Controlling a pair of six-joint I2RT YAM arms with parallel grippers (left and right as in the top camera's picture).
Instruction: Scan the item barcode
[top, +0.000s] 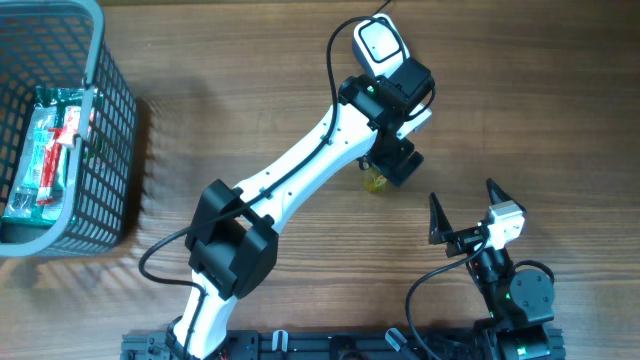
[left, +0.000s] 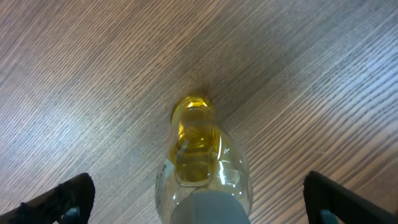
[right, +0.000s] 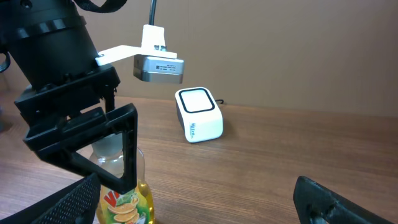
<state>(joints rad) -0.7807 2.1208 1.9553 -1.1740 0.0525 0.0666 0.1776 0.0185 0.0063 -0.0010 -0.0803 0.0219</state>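
The oil bottle (left: 199, 143) stands upright on the wooden table (top: 250, 80), right of centre in the overhead view. It sits directly under the left gripper (top: 392, 165), whose jaws are spread wide on either side and touch nothing. From overhead, the left wrist hides nearly all of the bottle, and only a yellow edge shows at the wrist's 7 o'clock. In the right wrist view, one black left finger (right: 127, 146) crosses in front of the bottle's clear upper part.

The white barcode scanner (top: 380, 42) lies at 12 o'clock from the bottle, near the table's far edge, with its window facing up. The left wrist lies between the two. The right gripper (top: 461, 192) waits at 4 o'clock from the bottle, with its jaws fully apart and empty. Well apart at 9 o'clock stands a grey mesh basket (top: 115, 150) holding green and red packets (top: 50, 150).
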